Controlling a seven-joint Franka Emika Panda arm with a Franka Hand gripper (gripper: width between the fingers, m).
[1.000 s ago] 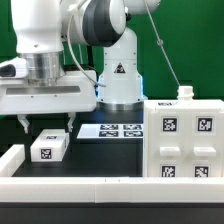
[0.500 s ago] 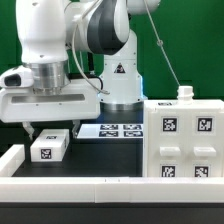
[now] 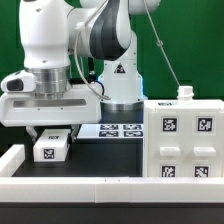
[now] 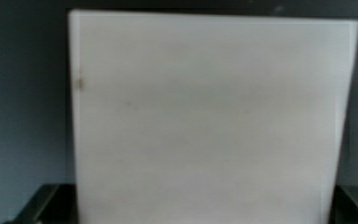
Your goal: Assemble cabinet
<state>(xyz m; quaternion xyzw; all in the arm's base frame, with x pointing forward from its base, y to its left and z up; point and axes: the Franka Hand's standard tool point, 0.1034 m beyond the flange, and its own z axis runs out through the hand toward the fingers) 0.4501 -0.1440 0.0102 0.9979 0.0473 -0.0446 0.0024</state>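
A small white drawer block (image 3: 50, 148) with a black-and-white tag on its front lies on the black table at the exterior view's left. My gripper (image 3: 52, 133) is directly above it, low, with its jaws open and one finger on each side of the block. In the wrist view the block's plain white top (image 4: 202, 110) fills most of the picture, and dark fingers (image 4: 48, 205) show at both of its edges. The big white cabinet box (image 3: 185, 140), with tags on its front, stands at the exterior view's right.
The marker board (image 3: 112, 130) lies flat behind the block, before the robot's base (image 3: 118, 75). A long white rail (image 3: 100, 185) runs along the front, and another white piece (image 3: 10, 158) lies at the left. A small white knob (image 3: 184, 92) sits on top of the cabinet.
My gripper has come down over the drawer block and shifted slightly to the exterior view's right; its open fingers now straddle the block. The block has shifted slightly to the right; the cabinet has not moved.
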